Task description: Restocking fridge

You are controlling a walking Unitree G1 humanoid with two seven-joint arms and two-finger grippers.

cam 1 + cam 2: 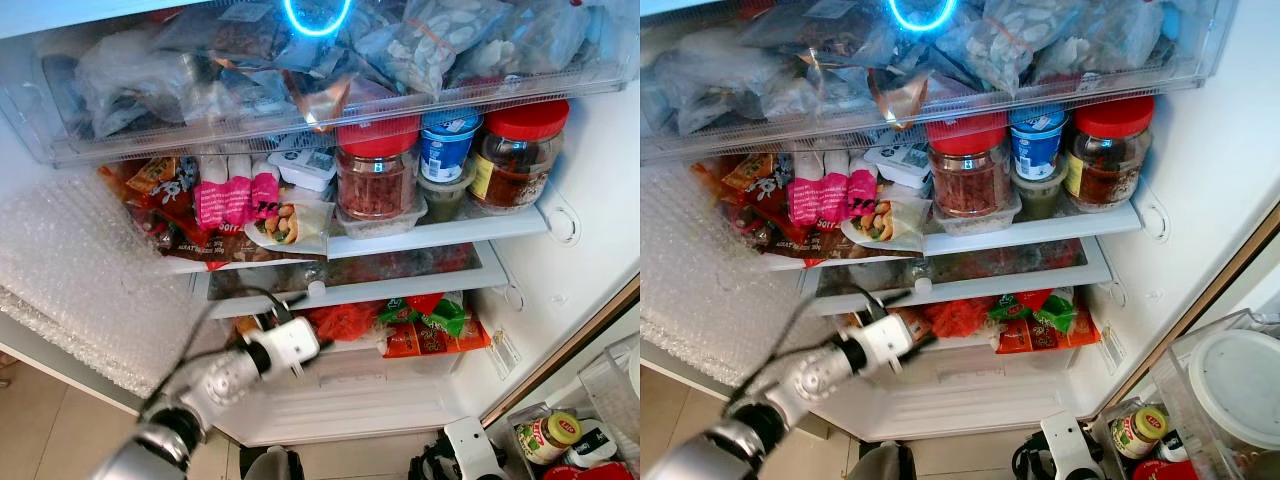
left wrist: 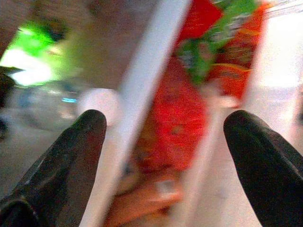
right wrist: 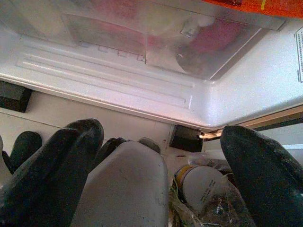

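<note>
Open before the robot stands a white fridge (image 1: pixel 600 200), its shelves crowded from top to bottom. On the middle shelf sit a red-lidded clear plastic jar of reddish food (image 1: pixel 376 170), a small blue-and-white tub (image 1: pixel 446 148) and a second red-lidded jar with dark contents (image 1: pixel 515 155), with a pink snack packet (image 1: pixel 232 197) further left.

Below, under a narrow white shelf edge (image 1: pixel 400 288), lies the lowest compartment holding a soft red bag (image 1: pixel 345 322) and an orange-and-green printed packet (image 1: pixel 432 325), the packet lying long-side across the shelf.

Reaching in from the lower left, the left gripper (image 2: pixel 165 137) has its two black fingers spread wide with nothing between them; the red bag lies straight ahead of it, just beyond the shelf edge (this arm is plainly the nearer one to the fridge).

Low down by the fridge base, the right gripper (image 3: pixel 161 156) hangs with fingers apart, also empty. Nearby on the open fridge door, a clear bin holds a yellow-lidded jar (image 1: pixel 550 435), already stored.
</note>
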